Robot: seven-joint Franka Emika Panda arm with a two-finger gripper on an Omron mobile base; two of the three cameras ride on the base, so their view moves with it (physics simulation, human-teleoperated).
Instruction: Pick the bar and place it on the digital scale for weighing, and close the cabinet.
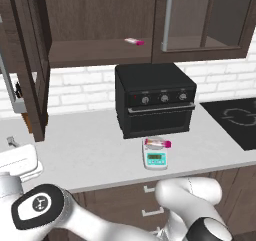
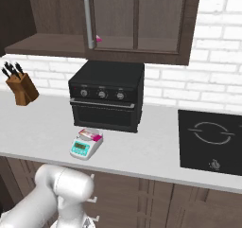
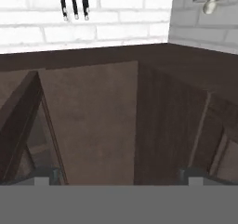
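Lying flat across round silver plate of white and pale-teal digital scale, just before boxy matt-black toaster oven on smooth pale grey counter: glossy magenta and pale pink bar, long axis roughly parallel to the counter's front edge. Greenish display, wrapper print too small to read. Hanging open at left: dark brown wood-grain cabinet door, glass-panelled. Resting on shelf: paler look-alike bar. Spread wide, gripping nothing: gripper, facing dark wood panels.
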